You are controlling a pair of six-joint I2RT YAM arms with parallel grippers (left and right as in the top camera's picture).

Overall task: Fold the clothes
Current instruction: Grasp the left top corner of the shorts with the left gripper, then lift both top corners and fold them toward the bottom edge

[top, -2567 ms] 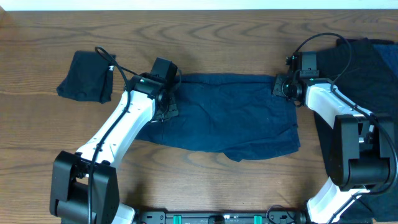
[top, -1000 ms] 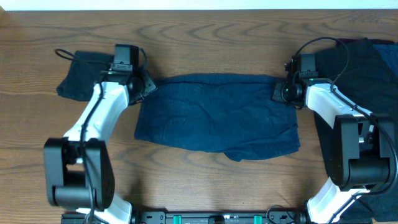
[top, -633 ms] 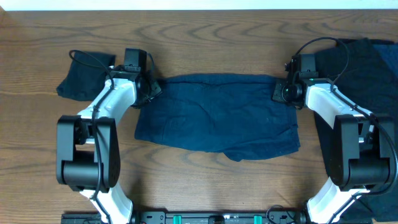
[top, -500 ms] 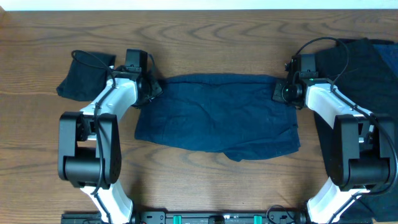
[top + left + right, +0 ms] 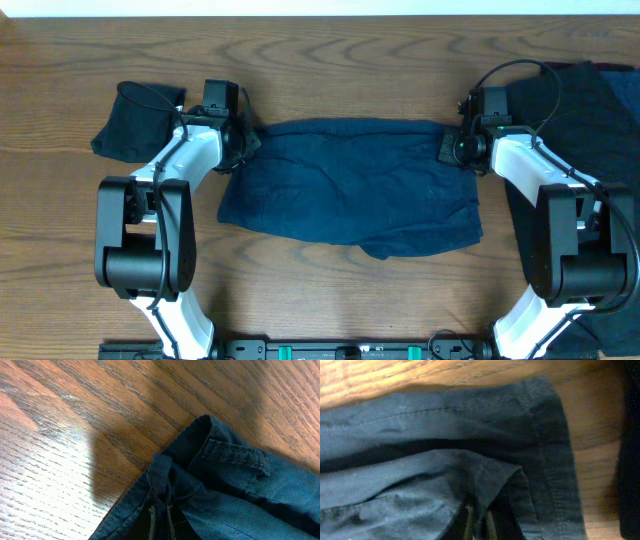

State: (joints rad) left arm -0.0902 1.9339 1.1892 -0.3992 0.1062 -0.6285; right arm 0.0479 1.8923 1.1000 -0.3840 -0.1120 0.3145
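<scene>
seemingly left end effector point(image 5: 160, 517) and right end effector point(image 5: 477, 520) each clamp a thin pinch of navy garment point(image 5: 350, 190); uneven lifting could slip one corner, skewing the fold

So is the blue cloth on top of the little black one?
No, the navy blue fabric garment lies beside the small black cloth, apart.

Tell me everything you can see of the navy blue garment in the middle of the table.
The navy garment is soft, wrinkled woven cloth with stitched hems and a small sewn tab near its left corner. It lies spread flat on the wooden table, far edge straight, near edge uneven. The left gripper pinches its far-left corner and the right gripper its far-right corner, each on a small fold.
</scene>
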